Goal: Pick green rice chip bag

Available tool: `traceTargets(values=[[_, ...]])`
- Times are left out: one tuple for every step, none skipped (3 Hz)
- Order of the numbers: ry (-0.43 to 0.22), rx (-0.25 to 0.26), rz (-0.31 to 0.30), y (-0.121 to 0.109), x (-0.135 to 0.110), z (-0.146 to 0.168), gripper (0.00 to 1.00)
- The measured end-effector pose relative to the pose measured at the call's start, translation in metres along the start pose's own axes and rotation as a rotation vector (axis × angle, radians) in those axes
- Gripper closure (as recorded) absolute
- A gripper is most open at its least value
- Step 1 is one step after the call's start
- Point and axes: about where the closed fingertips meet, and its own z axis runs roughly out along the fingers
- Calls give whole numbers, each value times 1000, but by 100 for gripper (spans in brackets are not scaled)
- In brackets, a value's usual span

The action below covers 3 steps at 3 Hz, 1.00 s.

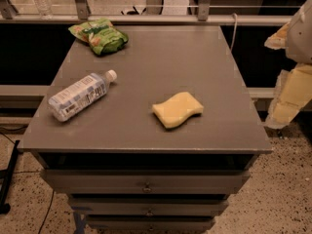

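The green rice chip bag [99,35] lies crinkled at the back left corner of the grey cabinet top [161,62], showing white lettering and an orange-tan patch. My gripper [290,94] hangs at the right edge of the view, off the cabinet's right side and above the floor. It is far from the bag and holds nothing that I can see.
A clear plastic water bottle [79,96] lies on its side at the left, with its cap pointing to the back right. A yellow wavy sponge [177,109] lies near the front middle. A rail [146,18] runs behind the cabinet. Drawers [146,182] are below.
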Motion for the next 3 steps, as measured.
traceTargets(values=[[0,0,0,0,0,0,0],[-63,20,22,-14,-11,3,0],[-203,45,74,-51,-36,16,0]])
